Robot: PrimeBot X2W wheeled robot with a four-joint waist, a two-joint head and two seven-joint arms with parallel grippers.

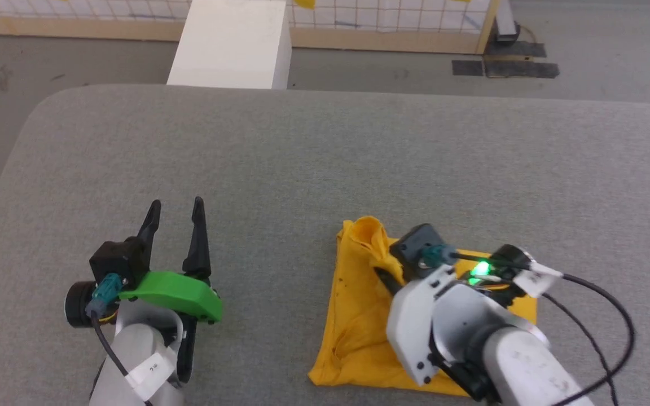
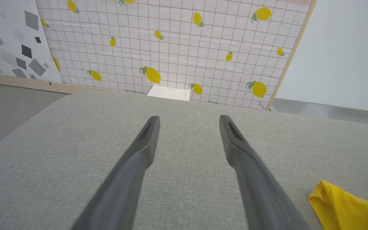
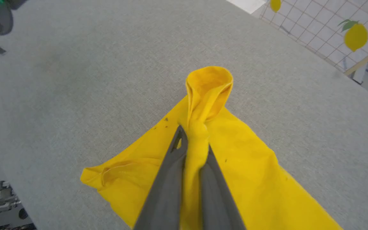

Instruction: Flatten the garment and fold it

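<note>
The yellow garment (image 1: 353, 321) lies partly folded at lower right of the head view, its upper-left corner bunched and pinched tight in the right hand (image 3: 193, 140). The left hand (image 1: 177, 204), spread wide and empty, sits well apart at lower left. Bare grey tabletop (image 1: 302, 158) lies open beyond both.

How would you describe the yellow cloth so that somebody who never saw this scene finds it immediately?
Start from the grey table. On its near right part lies the garment, bright yellow, folded roughly flat, one bunched part pinched by the right gripper. Unlike the yellow lemons printed on the wall panel behind, it is plain creased cloth.
</note>
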